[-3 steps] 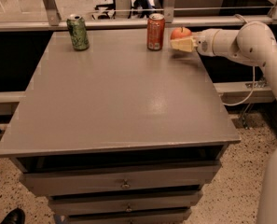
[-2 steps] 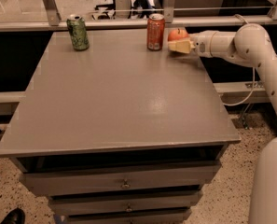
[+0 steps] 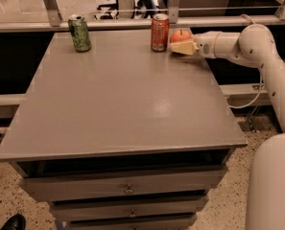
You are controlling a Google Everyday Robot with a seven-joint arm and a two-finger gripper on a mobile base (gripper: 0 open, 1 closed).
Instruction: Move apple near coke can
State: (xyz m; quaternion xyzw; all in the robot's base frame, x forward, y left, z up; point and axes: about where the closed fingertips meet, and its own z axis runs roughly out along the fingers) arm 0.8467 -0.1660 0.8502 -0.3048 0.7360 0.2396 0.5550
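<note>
The cream claw [image 3: 179, 45], opening beside the round red-orange apple [image 3: 181, 33], has brought it just beside the red-orange soda can [image 3: 160, 32], so only drawing back seems left

1. Apple [image 3: 180, 34]: red-orange, dark stem.
2. Coke can [image 3: 160, 32]: red-orange, pale lettering, silver top.
3. Other can [image 3: 79, 33]: green, patterned.
4. Table [image 3: 118, 104]: plain grey.
5. Gripper [image 3: 182, 47], right against the apple: cream, on a white arm [image 3: 257, 47].

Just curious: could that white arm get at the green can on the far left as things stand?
Probably yes. The gripper sits by the apple at the far right; only the coke can stands between it and the green can, and bare tabletop leaves a way round it.
</note>
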